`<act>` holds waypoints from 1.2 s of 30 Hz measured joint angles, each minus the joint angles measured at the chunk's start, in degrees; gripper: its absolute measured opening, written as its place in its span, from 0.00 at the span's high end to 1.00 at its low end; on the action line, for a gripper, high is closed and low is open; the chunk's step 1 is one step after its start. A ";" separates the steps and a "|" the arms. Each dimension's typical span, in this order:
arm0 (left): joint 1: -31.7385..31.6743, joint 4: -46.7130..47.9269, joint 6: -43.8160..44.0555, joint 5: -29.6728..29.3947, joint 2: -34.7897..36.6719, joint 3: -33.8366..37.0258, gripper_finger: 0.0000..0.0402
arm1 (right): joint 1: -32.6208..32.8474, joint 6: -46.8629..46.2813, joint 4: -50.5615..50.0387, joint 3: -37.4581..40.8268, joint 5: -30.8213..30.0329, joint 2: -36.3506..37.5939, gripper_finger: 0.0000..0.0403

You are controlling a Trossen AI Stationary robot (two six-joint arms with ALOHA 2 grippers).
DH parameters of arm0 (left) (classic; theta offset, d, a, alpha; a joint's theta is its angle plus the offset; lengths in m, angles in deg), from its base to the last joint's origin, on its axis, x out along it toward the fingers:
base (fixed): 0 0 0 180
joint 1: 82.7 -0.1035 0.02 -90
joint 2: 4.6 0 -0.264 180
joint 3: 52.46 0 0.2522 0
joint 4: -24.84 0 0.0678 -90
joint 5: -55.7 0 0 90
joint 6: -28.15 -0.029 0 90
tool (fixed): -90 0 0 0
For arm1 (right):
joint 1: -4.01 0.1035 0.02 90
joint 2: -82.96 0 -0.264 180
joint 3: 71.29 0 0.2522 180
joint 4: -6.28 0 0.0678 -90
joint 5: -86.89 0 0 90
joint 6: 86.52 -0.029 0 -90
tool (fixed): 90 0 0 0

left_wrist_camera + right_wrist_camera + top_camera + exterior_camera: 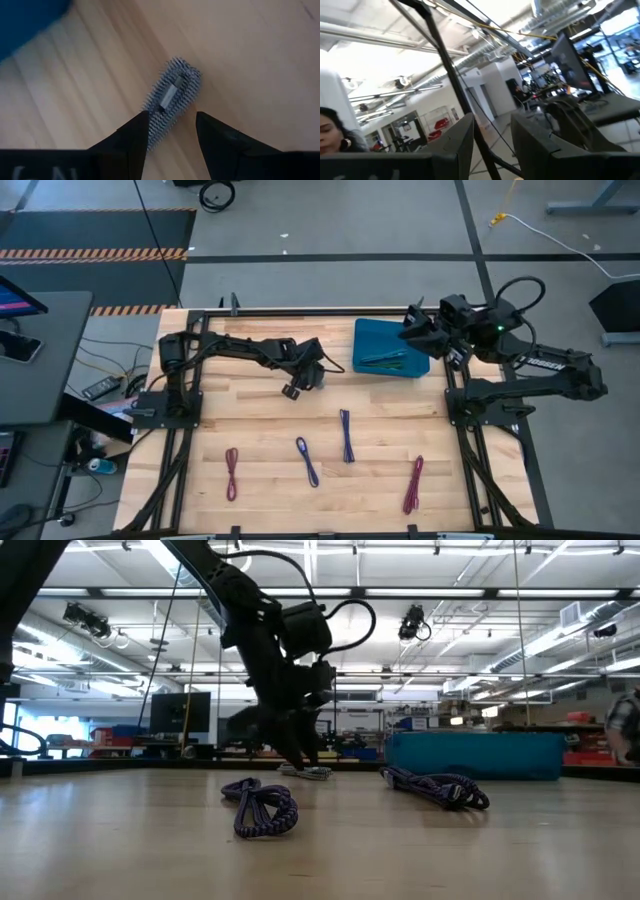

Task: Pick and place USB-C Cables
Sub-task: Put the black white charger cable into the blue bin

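Observation:
A grey cable bundle (172, 92) lies flat on the wooden table, also seen in the low view (312, 772). My left gripper (172, 127) is open and points steeply down over it, one finger on each side of the bundle's end, just above the table (300, 758). The high view shows this gripper (293, 391) left of the blue tray (425, 365), which holds several cables (383, 359). Two blue-purple cables (307, 461) (346, 435), a maroon one (232, 473) and a magenta one (413, 484) lie nearer the front. My right gripper (492, 145) is open, empty and raised, pointing into the room.
The black frame rails (300, 311) run along the table's edges. Bare wood lies between the left gripper and the front row of cables. A person (332, 130) shows in the room beyond the table.

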 joint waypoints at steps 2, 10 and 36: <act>0.00 -0.41 0.04 0.01 -0.33 -0.04 0.57 | 0.68 0.03 0.89 0.00 0.01 0.00 0.66; -0.22 -4.00 0.41 0.07 -1.72 -0.11 0.57 | 2.66 0.44 1.75 0.00 -0.30 0.00 0.66; -0.47 4.80 24.12 -5.61 -2.99 -12.66 0.99 | 4.19 0.47 3.91 0.00 -1.21 0.00 0.66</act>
